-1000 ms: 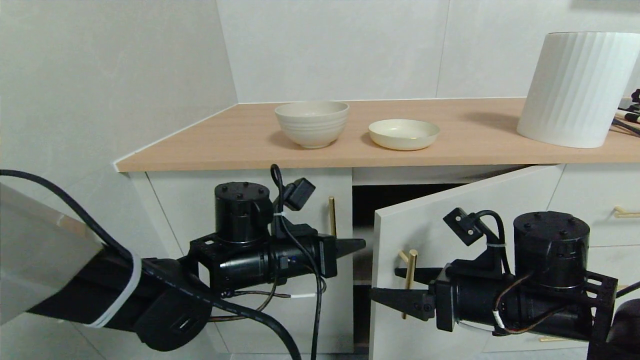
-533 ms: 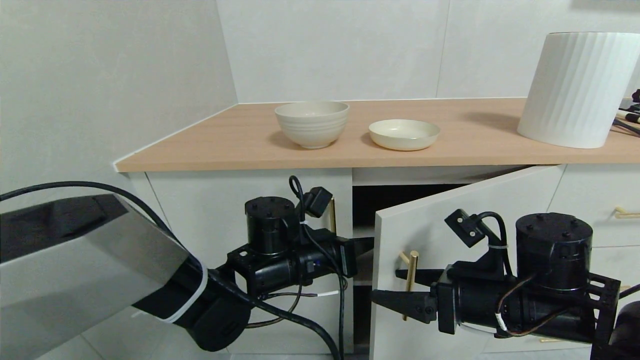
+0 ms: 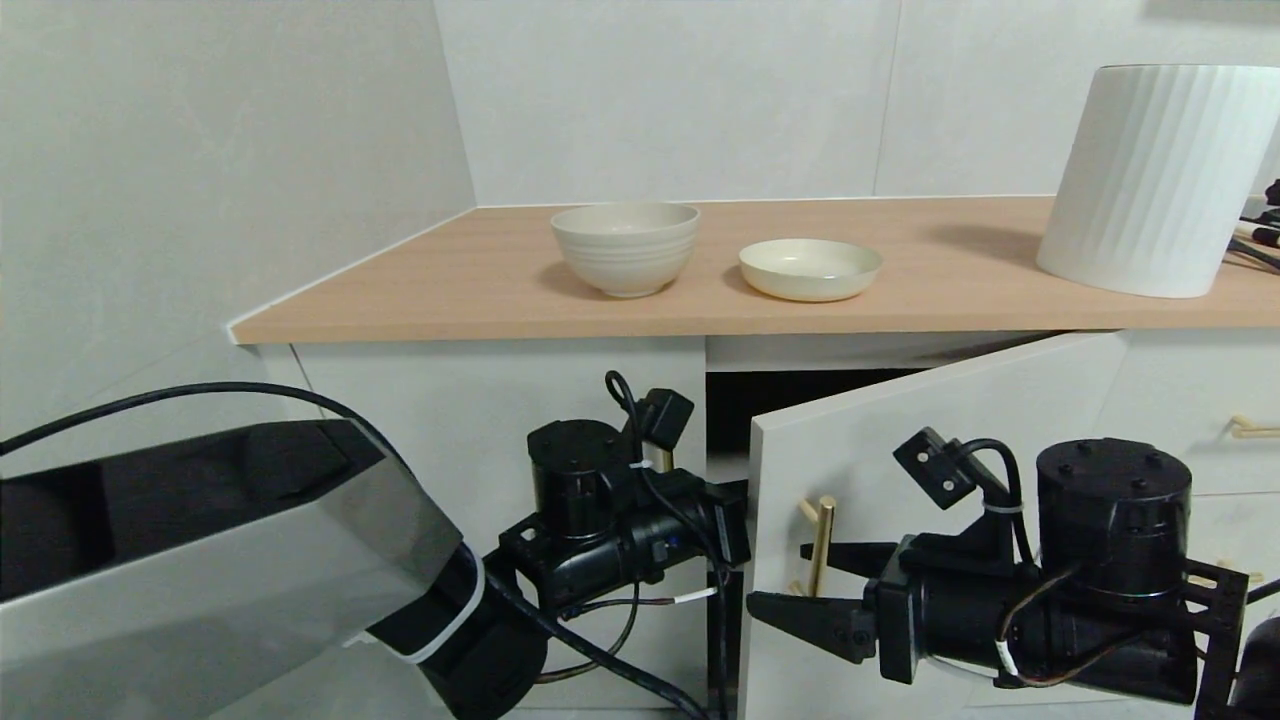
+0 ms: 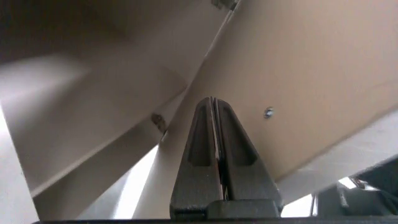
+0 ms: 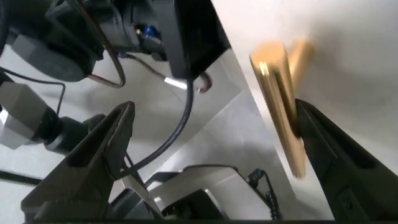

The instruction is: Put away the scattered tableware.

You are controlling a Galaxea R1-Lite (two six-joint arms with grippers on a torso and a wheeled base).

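Note:
A cream ribbed bowl (image 3: pixel 625 248) and a shallow cream dish (image 3: pixel 810 268) stand side by side on the wooden counter (image 3: pixel 450 290). Below them, one cabinet door (image 3: pixel 930 420) is ajar. My left gripper (image 4: pixel 213 112) is shut and empty. It is poked into the gap at the door's edge, close to the door's inner face. My right gripper (image 3: pixel 815 585) is open in front of the door, with one finger on each side of the gold bar handle (image 3: pixel 822 540). The same handle (image 5: pixel 283 106) stands between my open fingers (image 5: pixel 109 146) in the right wrist view.
A tall white ribbed container (image 3: pixel 1160 180) stands at the counter's right end, with dark utensils (image 3: pixel 1262 225) behind it. Another gold handle (image 3: pixel 1255 425) is on the drawer front at far right. A tiled wall closes off the left side.
My left arm has pushed forward and to the right, and its gripper tip has gone behind the edge of the open door. My right gripper has shifted slightly at the handle.

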